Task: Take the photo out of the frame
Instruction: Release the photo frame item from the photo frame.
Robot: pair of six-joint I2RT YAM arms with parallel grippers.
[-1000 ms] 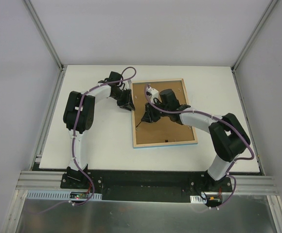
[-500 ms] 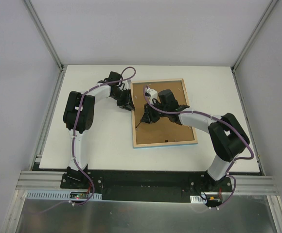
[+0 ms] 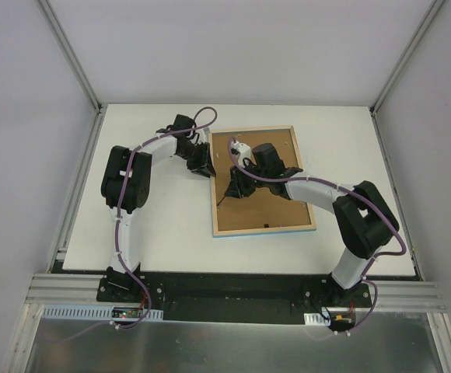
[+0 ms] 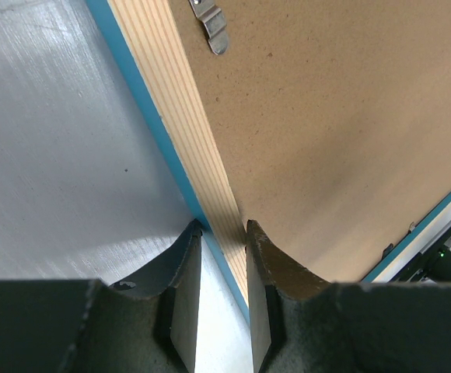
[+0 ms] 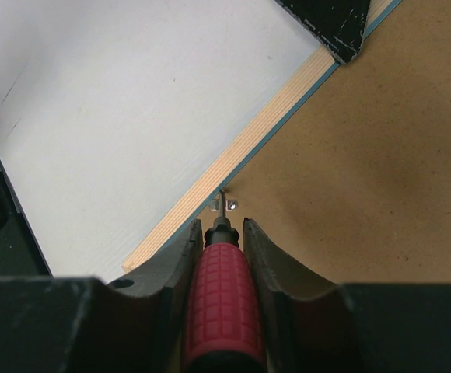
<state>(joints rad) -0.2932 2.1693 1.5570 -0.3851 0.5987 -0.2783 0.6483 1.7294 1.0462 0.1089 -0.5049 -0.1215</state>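
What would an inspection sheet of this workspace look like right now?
Surface: white table, no spills seen.
Job's things: frame lies back up; photo not visible.
Clutter: nothing seen.
Grippers: left gripper pinches the frame's pale rim; right gripper holds red-handled screwdriver, tip at a metal tab.
Cables: purple cables loop along both arms.
Surroundings: white walls, metal rail at near edge.

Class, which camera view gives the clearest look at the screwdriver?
The right wrist view: the screwdriver sits in the right gripper, red handle close up, tip at a clip on the frame. Top view shows only its thin dark shaft; left wrist view, nothing.
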